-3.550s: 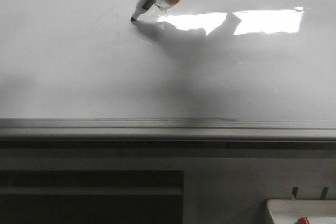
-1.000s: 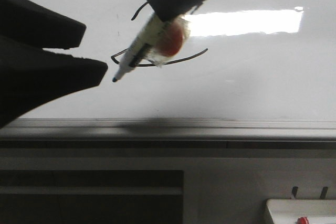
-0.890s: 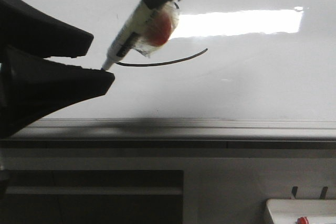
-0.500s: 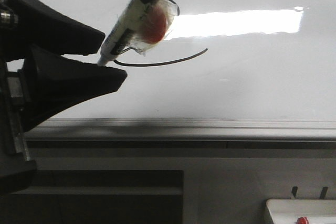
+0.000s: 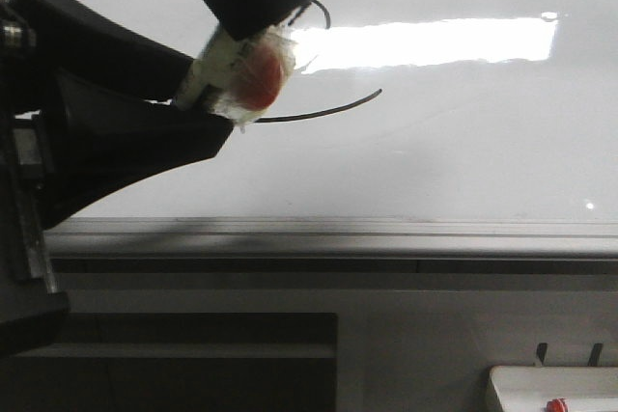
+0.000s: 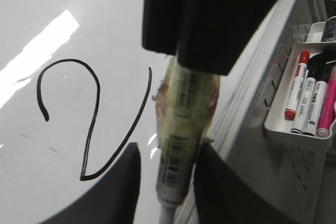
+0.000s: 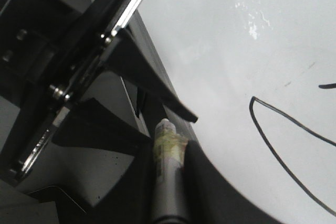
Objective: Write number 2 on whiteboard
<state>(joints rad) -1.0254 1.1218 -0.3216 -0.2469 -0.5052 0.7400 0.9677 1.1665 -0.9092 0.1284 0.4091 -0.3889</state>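
Right tool (image 6: pixel 189 59) first: it's clamped on the upper barrel of the slim whitish marker with the barcode label (image 6: pixel 181 129), and the pen hangs tip-down out of its black fingers. Straight below, the left tool (image 6: pixel 167 177) has its two dark fingers standing either side of the lower barrel. I can see a sliver of gap on one side, so I read it as spread rather than biting. Looks to me like a handover or a parking move, the writing itself being done. In the front view a reddish lump wrapped in clear tape (image 5: pixel 256 84) sits on the pen just under the right tool's grip. That marker should be light and stiff, with a smooth plastic barrel that could twist in hard fingers. The labelled mid-barrel, above the nib, looks the safest place to pinch, squarely across its width. Just beside the pen lies the thin black hand-drawn number 2 (image 6: pixel 92 124), with curl, pointed corner and long base stroke all there. It sits on the large glossy white whiteboard (image 5: pixel 454 151), above the board's silver-grey metal rail (image 5: pixel 386 233). The ink may well smear, so any move should stay clear of the strokes. Off to the side, past the rail, a small white tray (image 6: pixel 286 132) carries spare pens, among them a red-capped marker (image 6: pixel 295 85).
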